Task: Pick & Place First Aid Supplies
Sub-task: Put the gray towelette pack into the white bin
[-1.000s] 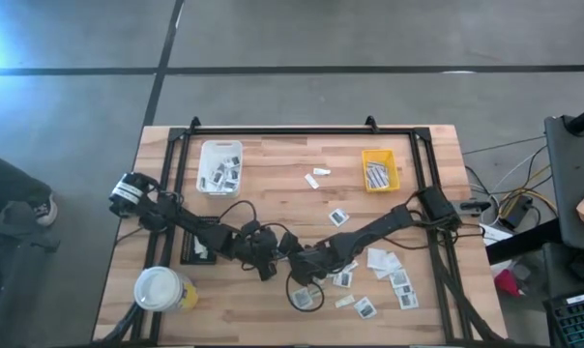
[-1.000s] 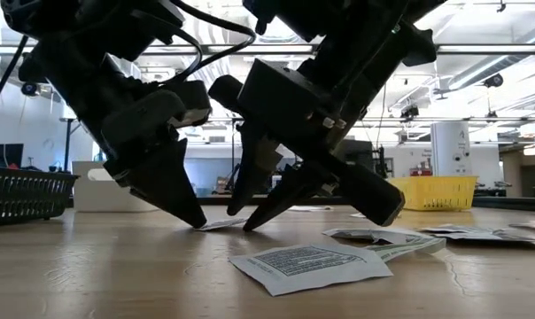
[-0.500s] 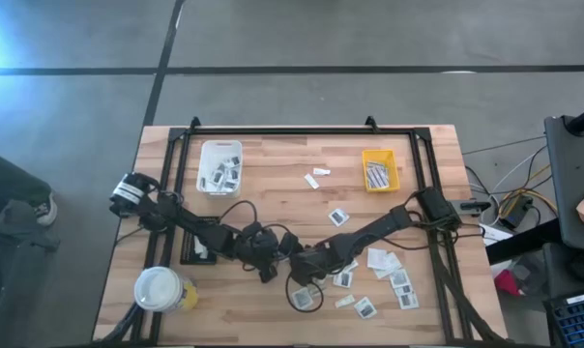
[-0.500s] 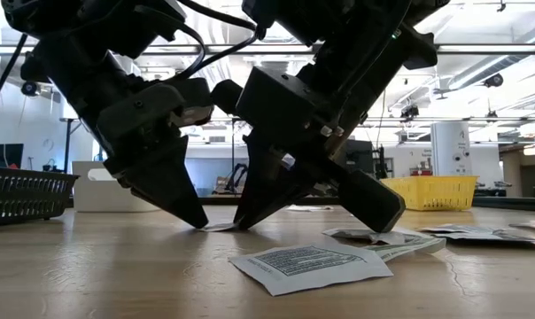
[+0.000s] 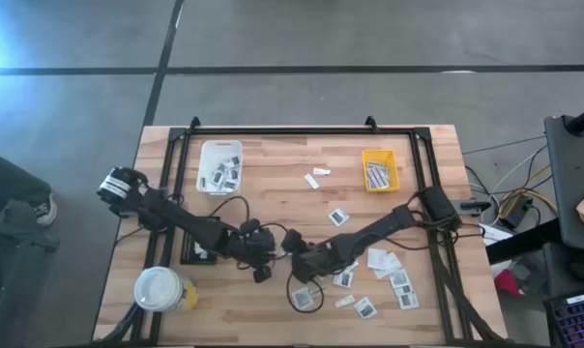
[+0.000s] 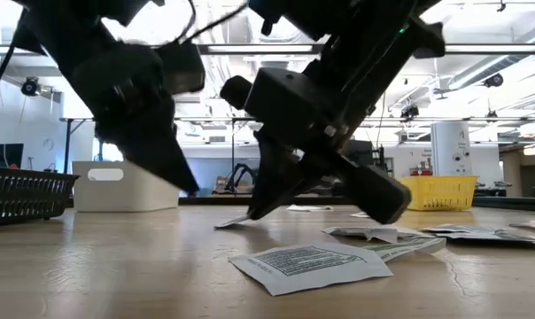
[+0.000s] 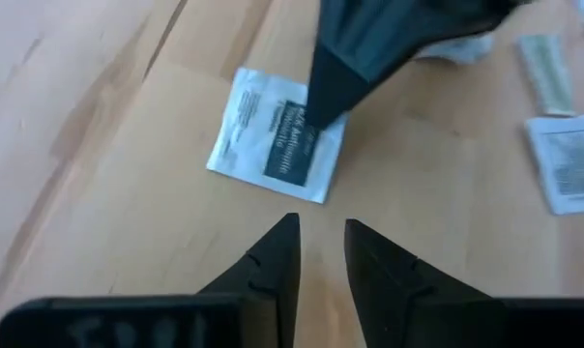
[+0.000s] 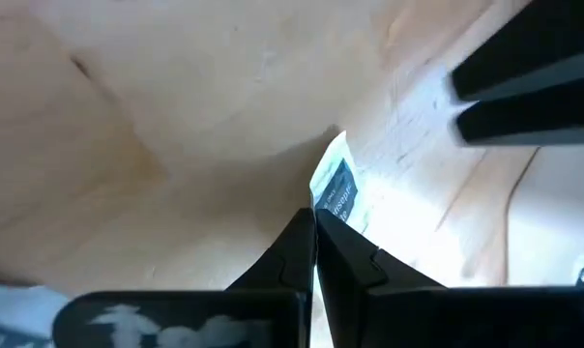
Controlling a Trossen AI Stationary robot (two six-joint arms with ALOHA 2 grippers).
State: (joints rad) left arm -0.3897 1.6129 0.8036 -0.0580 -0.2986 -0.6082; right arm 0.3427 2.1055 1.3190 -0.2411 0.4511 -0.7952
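Pinching step: right gripper (image 6: 250,213) has its fingers pressed together on the edge of one flat white packet (image 7: 277,133), lifting that edge just off the desk (image 5: 273,184) in the low view.
Packet position: near the desk's middle, toward 6 o'clock from the centre, between the two grippers.
Left gripper (image 7: 319,253): fingers slightly apart, holding nothing, hovering just beside the packet on its 9 o'clock side.
Other supplies: loose packets (image 5: 389,271) lie scattered toward 4 o'clock; a few more sit toward 12 o'clock of the pinched one.
Trays: white tray (image 5: 219,166) at 11 o'clock and yellow tray (image 5: 379,170) at 1 o'clock, each already holding some pieces.
Handling judgement: packet looks very light, thin and floppy, with a smooth wrapper that may slip; it probably bends rather than breaks.
Where to hold: an edge or corner is the only reachable part of something lying this flat; a grip further in from the edge would likely be safer.
Risk: with so little of it caught, the packet could slide out during the lift.
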